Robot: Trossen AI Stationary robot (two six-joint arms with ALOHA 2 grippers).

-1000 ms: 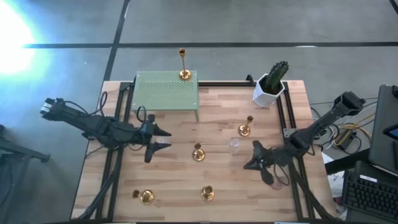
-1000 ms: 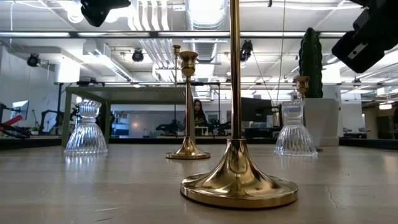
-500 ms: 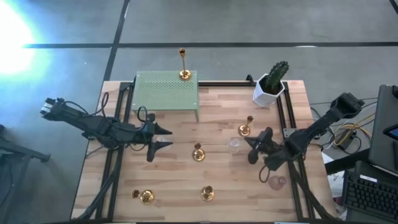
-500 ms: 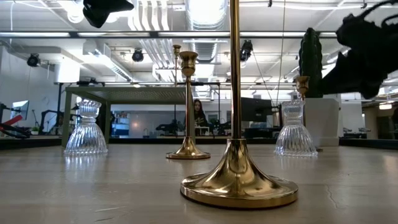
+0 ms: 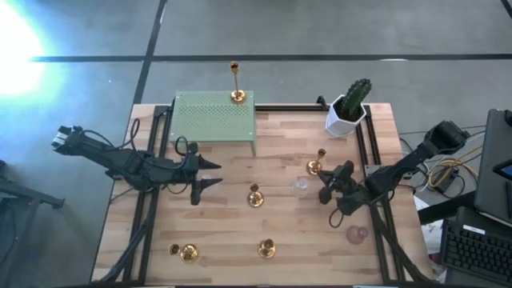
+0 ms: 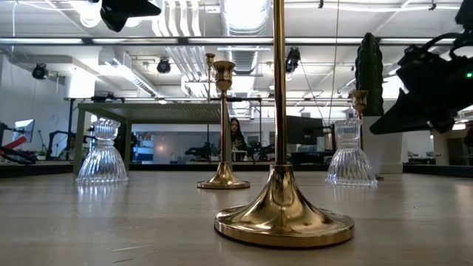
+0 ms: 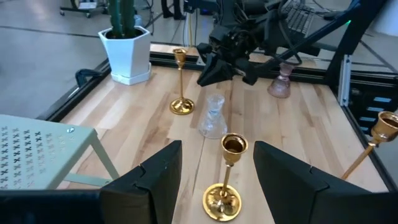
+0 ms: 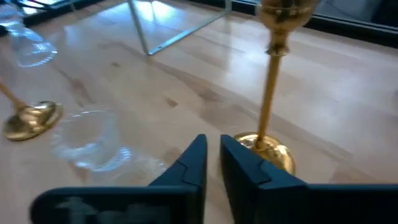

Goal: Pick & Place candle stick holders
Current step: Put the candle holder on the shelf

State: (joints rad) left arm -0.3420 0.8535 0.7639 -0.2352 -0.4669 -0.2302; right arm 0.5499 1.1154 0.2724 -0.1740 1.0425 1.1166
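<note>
The right gripper (image 5: 330, 186) hovers low over the right side of the pale wooden table (image 5: 232, 232), its fingers barely parted and nothing between them. Just ahead of it stands a short shiny gold metal candlestick with a round base (image 5: 315, 166), and just beside that a small clear ribbed glass holder (image 5: 301, 187). A pinkish glass holder (image 5: 357, 234) sits behind this arm near the table's edge. Further out, the left gripper (image 5: 206, 176) waits above the table's left half, fingers half open and empty, facing a second gold candlestick at mid-table (image 5: 255, 198). Two more gold candlesticks (image 5: 266, 249) (image 5: 186, 253) stand along the near edge. A tall thin gold candlestick (image 5: 237, 94) stands at the rear rim of the pale green perforated metal stand (image 5: 214, 120), well apart from the white pot with a green cactus (image 5: 349, 108). If the stand is the goal, the job looks barely begun: one placed, the rest still on the wood. No brand, label or legible writing shows anywhere.
</note>
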